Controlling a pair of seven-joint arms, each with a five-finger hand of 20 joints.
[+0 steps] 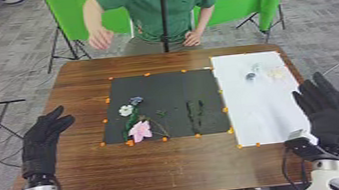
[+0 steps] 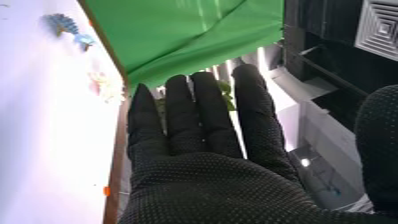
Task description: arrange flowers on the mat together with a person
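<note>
On the left part of the black mat [image 1: 163, 85], a pink flower [image 1: 140, 131] lies nearest the robot, with a white flower [image 1: 127, 110] and a blue flower [image 1: 136, 100] beyond it. Green stems [image 1: 195, 116] lie to their right. Right of the mat, a white sheet [image 1: 252, 110] bears pale blooms [image 1: 276, 72] (toward its far end). Left hand [image 1: 39, 145] and right hand [image 1: 331, 117] flank the work, the left's fingers partly curled, the right's straight, its thumb apart from them.
</note>
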